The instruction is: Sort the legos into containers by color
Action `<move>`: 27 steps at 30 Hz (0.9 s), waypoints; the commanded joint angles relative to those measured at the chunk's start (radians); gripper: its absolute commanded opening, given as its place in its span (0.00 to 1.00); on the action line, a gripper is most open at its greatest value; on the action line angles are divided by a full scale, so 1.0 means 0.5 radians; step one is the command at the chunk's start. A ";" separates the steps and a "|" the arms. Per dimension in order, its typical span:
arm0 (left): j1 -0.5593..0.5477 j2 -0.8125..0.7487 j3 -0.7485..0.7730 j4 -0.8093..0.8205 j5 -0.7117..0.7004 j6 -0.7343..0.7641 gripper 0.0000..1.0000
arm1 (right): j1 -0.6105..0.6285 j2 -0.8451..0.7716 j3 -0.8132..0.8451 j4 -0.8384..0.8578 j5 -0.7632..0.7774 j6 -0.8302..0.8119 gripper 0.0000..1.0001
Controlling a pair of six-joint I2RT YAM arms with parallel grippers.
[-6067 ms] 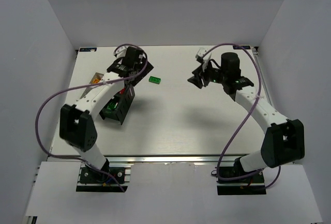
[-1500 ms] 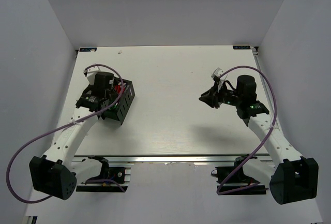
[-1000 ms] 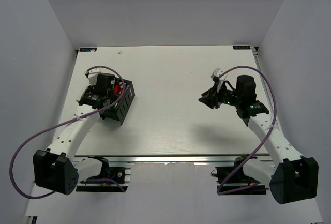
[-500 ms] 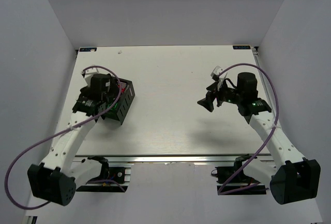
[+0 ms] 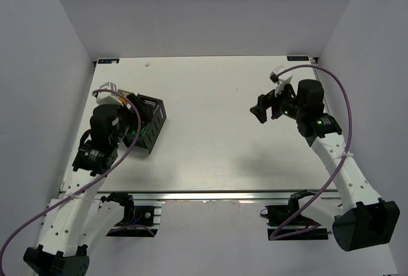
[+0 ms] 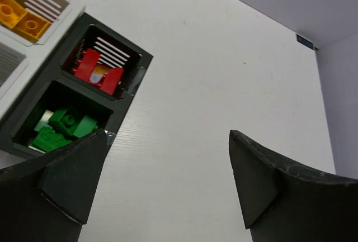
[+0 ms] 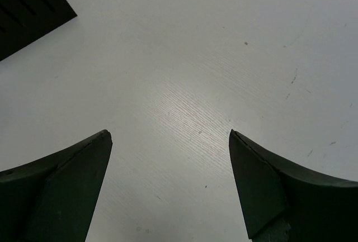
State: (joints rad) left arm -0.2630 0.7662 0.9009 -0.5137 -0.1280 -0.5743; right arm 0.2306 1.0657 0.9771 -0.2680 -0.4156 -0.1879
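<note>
Where legos [image 6: 66, 124] lie, left end effector [image 6: 166, 155] near

White table [image 5: 210, 148], grey walls [image 5: 38, 65].

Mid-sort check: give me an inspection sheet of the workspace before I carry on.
Surface: white table, faint specks, no loose legos seen.
Job's things: yellow legos in a white bin; red legos and green legos in separate compartments of the black bin.
Clutter: nothing seen.
Grippers: left gripper open and empty, near the black bin; right gripper open and empty, over bare table.
Cables: purple cables loop along both arms.
Surroundings: plain walls on three sides.
</note>
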 commanded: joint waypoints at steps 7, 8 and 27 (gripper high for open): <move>0.011 -0.112 -0.019 0.135 0.253 0.066 0.98 | 0.005 0.016 0.184 -0.213 0.374 0.256 0.89; 0.011 -0.121 -0.022 0.131 0.253 0.063 0.98 | 0.005 0.013 0.193 -0.231 0.408 0.262 0.89; 0.011 -0.281 -0.035 0.055 0.164 0.084 0.98 | 0.005 -0.002 0.052 -0.151 0.408 0.164 0.90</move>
State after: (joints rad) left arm -0.2630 0.6395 0.8753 -0.4709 -0.0254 -0.5480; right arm 0.2302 1.0832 1.0115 -0.3889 -0.2005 -0.0887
